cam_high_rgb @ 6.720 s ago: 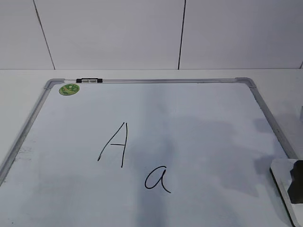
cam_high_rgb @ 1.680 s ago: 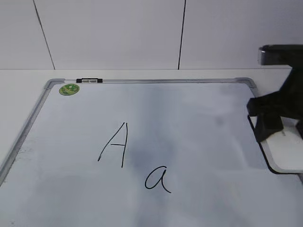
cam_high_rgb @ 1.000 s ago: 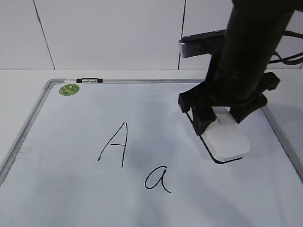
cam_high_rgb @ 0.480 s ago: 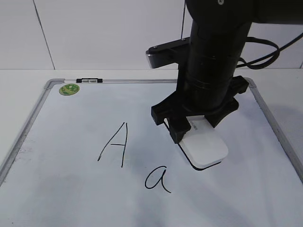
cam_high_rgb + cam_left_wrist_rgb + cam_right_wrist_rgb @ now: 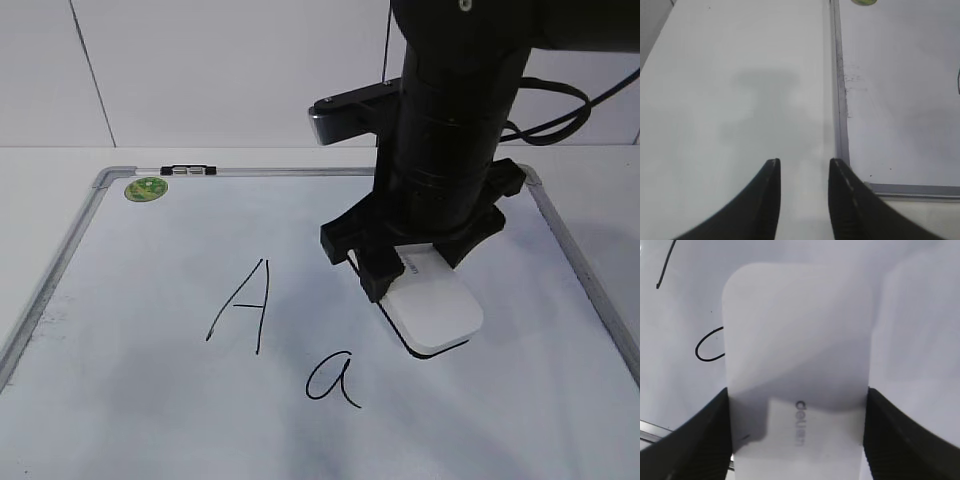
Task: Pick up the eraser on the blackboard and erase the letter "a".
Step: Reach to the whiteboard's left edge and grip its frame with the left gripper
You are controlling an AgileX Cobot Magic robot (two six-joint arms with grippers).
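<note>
1. White rounded plastic eraser (image 5: 432, 312): gripped at its far end by the right pincer (image 5: 418, 262), just right of and beyond the thin black cursive letter "a" (image 5: 333, 380).
2. White silver-framed blackboard (image 5: 70, 250): lies flat on the counter.
3. Left pincer (image 5: 804, 192): parted, empty, over the counter.
4. Step: carrying; next, lower and rub across "a".

green round magnet (image 5: 146, 188): far-left, well apart from the fingers | capital "A" (image 5: 243, 305): black marker, left of the fingers | white table (image 5: 735, 90): bare, under the left fingers | wall (image 5: 230, 70): white panels, dark seams, behind
</note>
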